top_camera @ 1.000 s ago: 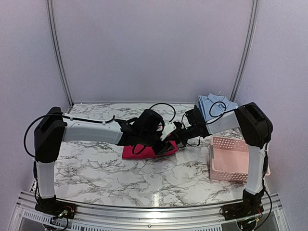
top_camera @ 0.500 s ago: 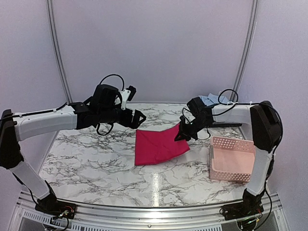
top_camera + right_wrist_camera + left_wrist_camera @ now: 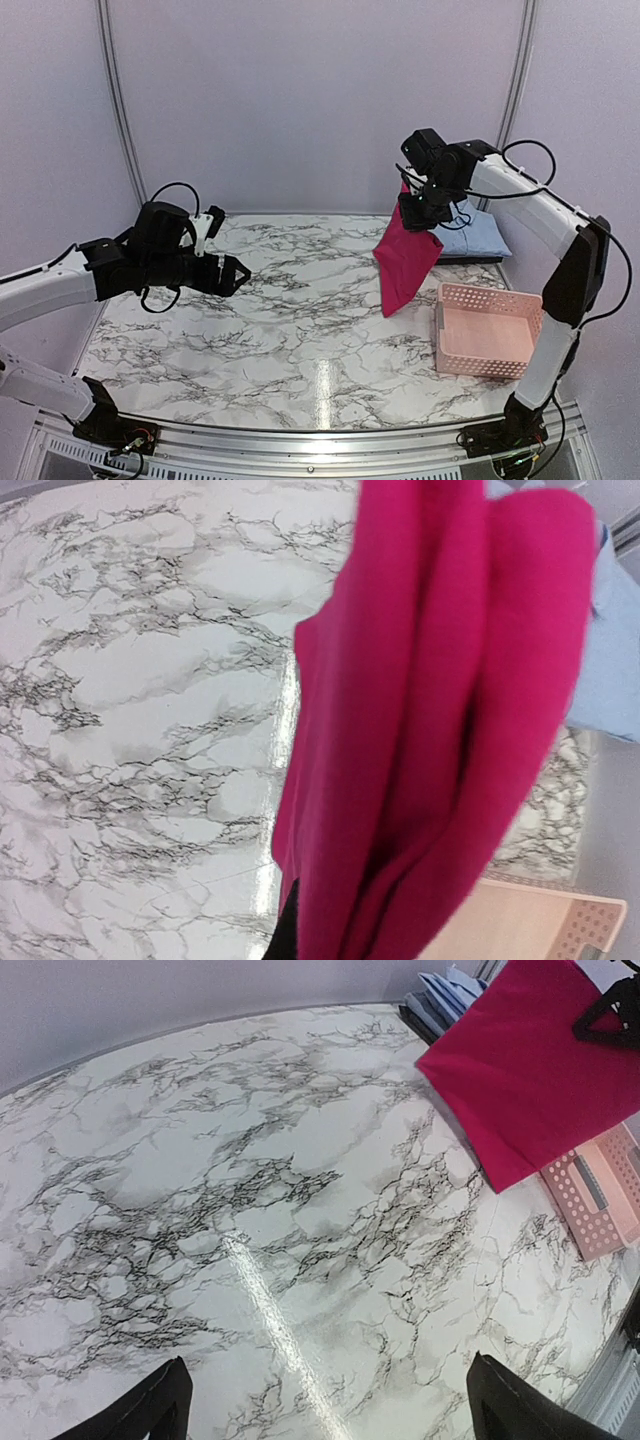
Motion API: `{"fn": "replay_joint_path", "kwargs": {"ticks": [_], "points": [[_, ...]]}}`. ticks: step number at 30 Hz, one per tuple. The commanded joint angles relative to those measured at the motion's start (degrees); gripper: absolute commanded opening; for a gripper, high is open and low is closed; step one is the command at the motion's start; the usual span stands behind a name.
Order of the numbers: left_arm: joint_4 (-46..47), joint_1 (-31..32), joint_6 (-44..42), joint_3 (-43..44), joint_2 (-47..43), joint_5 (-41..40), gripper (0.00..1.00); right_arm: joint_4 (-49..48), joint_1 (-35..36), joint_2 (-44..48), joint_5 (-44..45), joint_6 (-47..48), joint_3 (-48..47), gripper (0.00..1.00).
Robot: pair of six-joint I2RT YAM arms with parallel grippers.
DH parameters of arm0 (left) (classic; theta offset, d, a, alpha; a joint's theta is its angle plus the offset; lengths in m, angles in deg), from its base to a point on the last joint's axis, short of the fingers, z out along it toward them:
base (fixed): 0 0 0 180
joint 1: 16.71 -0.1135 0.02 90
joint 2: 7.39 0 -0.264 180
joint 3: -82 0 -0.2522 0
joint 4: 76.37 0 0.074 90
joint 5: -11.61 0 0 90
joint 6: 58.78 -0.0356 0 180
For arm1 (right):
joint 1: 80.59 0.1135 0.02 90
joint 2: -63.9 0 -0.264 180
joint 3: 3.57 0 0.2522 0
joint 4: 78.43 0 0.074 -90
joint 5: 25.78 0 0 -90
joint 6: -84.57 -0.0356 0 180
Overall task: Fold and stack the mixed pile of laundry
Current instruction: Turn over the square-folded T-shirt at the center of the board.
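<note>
A magenta-red garment hangs folded in the air above the table's right half, its lower tip just over the marble. My right gripper is shut on its upper edge, high up. In the right wrist view the cloth covers the middle of the frame and hides the fingers, apart from a dark sliver at the bottom. A folded light blue shirt lies at the back right, behind the hanging cloth. My left gripper hovers over the left of the table, open with nothing between its fingers.
A pink lattice basket stands at the front right, below and right of the hanging garment. A dark tray edge shows under the blue shirt. White marble table; grey walls close in on the back and sides.
The left gripper let go of the magenta garment, opened and drew back to the left. The right gripper lifted the garment off the table, up and toward the back right.
</note>
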Motion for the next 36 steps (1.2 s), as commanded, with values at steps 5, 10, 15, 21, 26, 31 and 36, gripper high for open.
{"fn": "replay_joint_path", "kwargs": {"ticks": [5,10,15,21,26,31,36], "points": [[-7.7,-2.0,1.4,-4.3,-10.4,-3.5,0.99,12.8,14.2,-19.0,14.5,2.6,-18.4,0.00],[-10.8,-2.5,3.6,-4.5,-14.1,-5.2,0.99,13.2,20.9,-34.0,6.3,0.2,-32.8,0.00],[-12.4,-5.0,7.5,-5.8,-16.9,-5.5,0.99,0.2,25.8,-36.5,-9.5,-6.3,-28.5,0.13],[-12.3,-10.5,11.9,-6.6,-15.2,0.6,0.99,-18.0,27.7,-31.0,-24.7,-5.9,-24.5,0.61],[-10.3,-12.8,13.1,-6.4,-12.4,4.6,0.99,-21.9,26.5,-23.5,-31.2,1.7,-21.8,0.80],[-4.6,-12.9,13.7,-7.3,-9.9,8.8,0.99,-27.5,21.3,-11.5,-35.5,2.9,-5.6,0.78],[2.5,-12.0,13.1,-6.9,-3.8,15.8,0.99,-31.8,12.5,-4.0,-31.9,2.1,13.9,0.69]]}}
